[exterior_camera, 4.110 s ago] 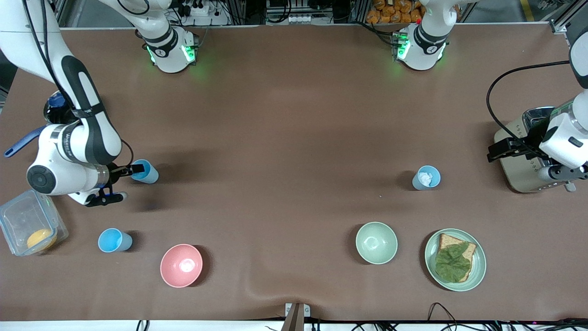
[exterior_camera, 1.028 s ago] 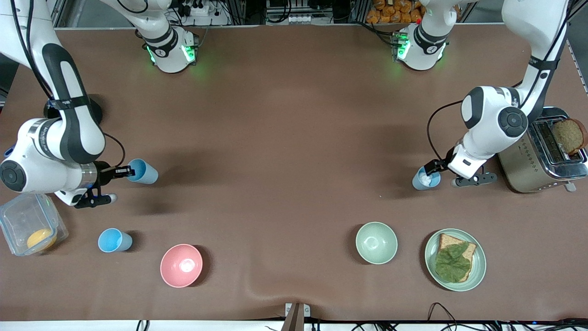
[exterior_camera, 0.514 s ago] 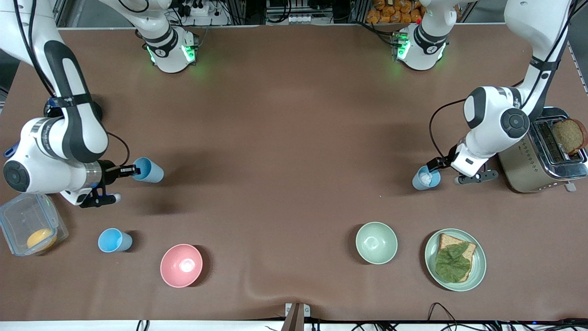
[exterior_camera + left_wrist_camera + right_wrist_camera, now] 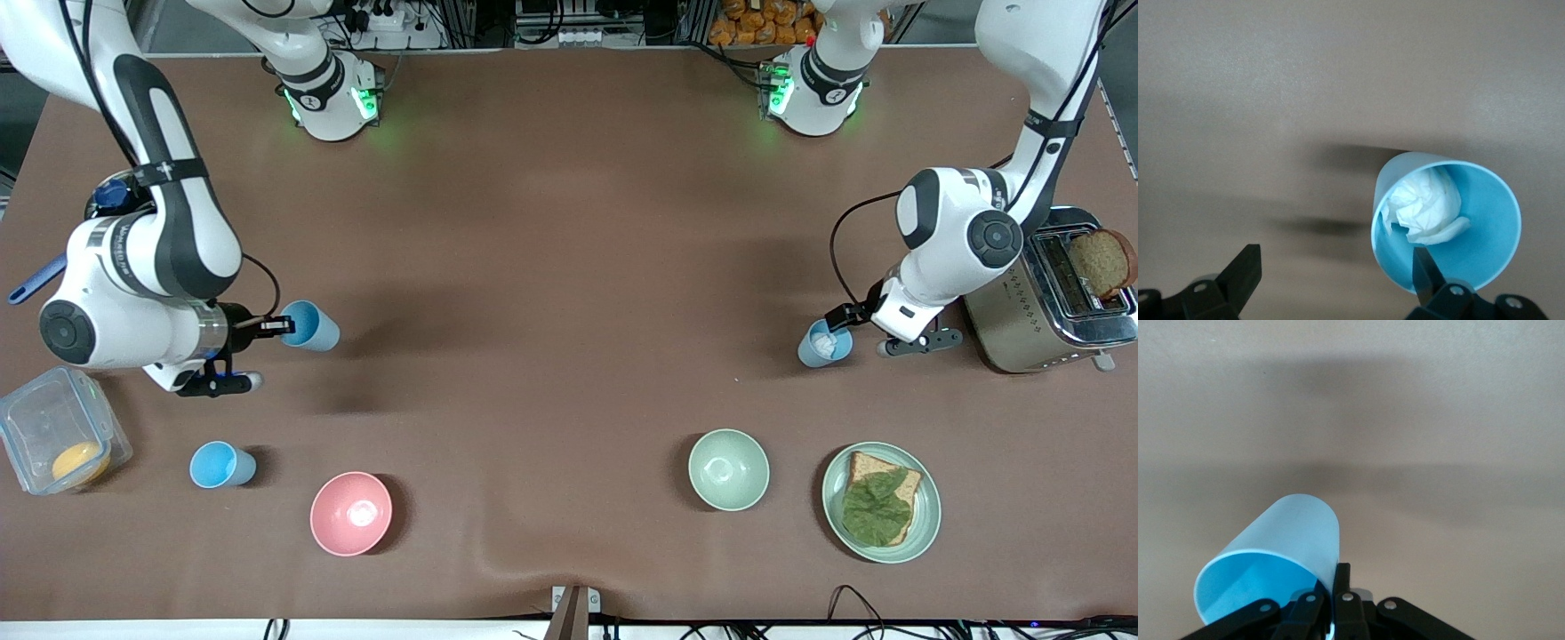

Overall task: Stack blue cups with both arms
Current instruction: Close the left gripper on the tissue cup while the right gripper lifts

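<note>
Now we note the right gripper (image 4: 277, 326), clamped on a blue cup (image 4: 311, 325), carrying it toward centre; the left gripper (image 4: 840, 324), fingers apart, straddles the tissue-filled cup (image 4: 823, 344)'s rim.

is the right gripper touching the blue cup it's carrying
Touching. The right wrist view shows the right gripper with its fingers pinched on the rim of the blue cup.

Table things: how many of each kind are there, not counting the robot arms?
Blue cups: 3, one held by the right gripper, one at the left gripper, one near the tub
Bowls: 2, pink and green
Plate with bread and a leaf: 1
Toaster: 1
Plastic tub: 1
Blue-handled pan: 1
Total: 9
</note>
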`<state>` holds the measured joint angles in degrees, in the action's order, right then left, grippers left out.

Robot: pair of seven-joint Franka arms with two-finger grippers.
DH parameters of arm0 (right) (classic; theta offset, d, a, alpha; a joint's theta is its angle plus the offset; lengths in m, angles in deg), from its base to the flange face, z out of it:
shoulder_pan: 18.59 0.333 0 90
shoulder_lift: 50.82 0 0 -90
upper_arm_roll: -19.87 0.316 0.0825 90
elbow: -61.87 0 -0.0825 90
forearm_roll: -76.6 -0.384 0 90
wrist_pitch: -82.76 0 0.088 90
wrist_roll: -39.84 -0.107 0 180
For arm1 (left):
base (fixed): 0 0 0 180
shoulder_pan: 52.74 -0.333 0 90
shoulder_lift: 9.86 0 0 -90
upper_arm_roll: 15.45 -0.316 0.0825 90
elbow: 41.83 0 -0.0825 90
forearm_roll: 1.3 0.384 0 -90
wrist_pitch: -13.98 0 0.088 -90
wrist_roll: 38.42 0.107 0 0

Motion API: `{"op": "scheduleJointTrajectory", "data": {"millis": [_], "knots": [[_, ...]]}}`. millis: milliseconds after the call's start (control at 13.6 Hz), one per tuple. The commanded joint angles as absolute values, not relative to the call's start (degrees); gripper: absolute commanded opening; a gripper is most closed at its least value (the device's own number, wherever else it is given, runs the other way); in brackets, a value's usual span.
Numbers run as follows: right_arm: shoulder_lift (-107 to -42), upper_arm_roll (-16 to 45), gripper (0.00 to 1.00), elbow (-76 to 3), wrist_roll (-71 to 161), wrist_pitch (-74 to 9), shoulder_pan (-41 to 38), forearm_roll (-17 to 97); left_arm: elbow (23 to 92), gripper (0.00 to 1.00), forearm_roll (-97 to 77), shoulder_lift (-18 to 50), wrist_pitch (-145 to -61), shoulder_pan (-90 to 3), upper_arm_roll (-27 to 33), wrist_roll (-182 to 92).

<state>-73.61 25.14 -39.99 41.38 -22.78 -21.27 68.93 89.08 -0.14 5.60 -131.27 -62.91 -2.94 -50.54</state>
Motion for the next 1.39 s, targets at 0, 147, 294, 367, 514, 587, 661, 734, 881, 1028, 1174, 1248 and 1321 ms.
{"op": "scheduleJointTrajectory", "data": {"millis": [0,147,294,367,514,587,661,734,881,1028,1174,1248,1321], "knots": [[-72.4,24.9,0.0,-40.5,36.3,-22.1,-19.2,68.0,89.0,0.95,1.3,6.0,-132.4,-63.5,-2.4,-50.2],[-72.4,24.8,0.0,-40.6,34.2,-22.1,-18.2,68.0,87.6,0.82,1.3,7.5,-132.4,-63.3,-2.4,-50.3],[-72.4,24.8,0.0,-40.8,33.8,-22.2,-17.7,68.0,86.1,0.53,1.3,8.9,-132.4,-63.3,-2.4,-50.3],[-72.4,24.8,0.0,-40.9,33.8,-22.2,-17.8,68.0,85.4,0.35,1.3,9.4,-132.4,-63.2,-2.4,-50.4],[-72.5,24.8,0.0,-41.1,33.8,-22.3,-17.8,68.0,84.7,0.0,1.3,9.5,-132.4,-62.9,-2.4,-50.4],[-72.5,24.8,0.0,-41.1,33.8,-22.4,-17.8,68.0,84.6,0.0,1.3,9.4,-132.4,-62.9,-2.4,-50.5],[-72.5,24.8,0.0,-41.1,33.8,-22.4,-17.8,68.0,84.0,0.0,1.3,9.2,-132.4,-62.9,-2.3,-50.6],[-72.5,24.8,0.0,-41.1,33.8,-22.4,-17.8,68.0,83.8,0.0,1.3,9.0,-132.4,-62.8,-2.3,-50.6],[-72.6,24.8,0.0,-41.1,33.8,-22.4,-17.9,68.0,83.2,0.0,1.3,8.5,-132.4,-62.5,-1.0,-51.5],[-72.6,24.8,0.0,-41.1,33.8,-22.4,-17.9,68.0,82.5,0.0,1.2,7.2,-132.2,-62.5,1.1,-52.4],[-72.6,24.8,0.0,-41.1,33.8,-22.4,-17.9,68.0,80.8,0.0,1.2,6.1,-131.5,-62.5,4.7,-57.6],[-72.6,24.8,0.0,-41.1,33.8,-22.4,-17.9,68.0,80.0,0.0,1.2,6.2,-131.2,-62.5,7.5,-61.6],[-72.6,24.8,0.0,-41.1,33.8,-22.4,-17.9,68.0,79.6,0.0,1.2,6.3,-131.0,-62.2,9.5,-65.4]]}}
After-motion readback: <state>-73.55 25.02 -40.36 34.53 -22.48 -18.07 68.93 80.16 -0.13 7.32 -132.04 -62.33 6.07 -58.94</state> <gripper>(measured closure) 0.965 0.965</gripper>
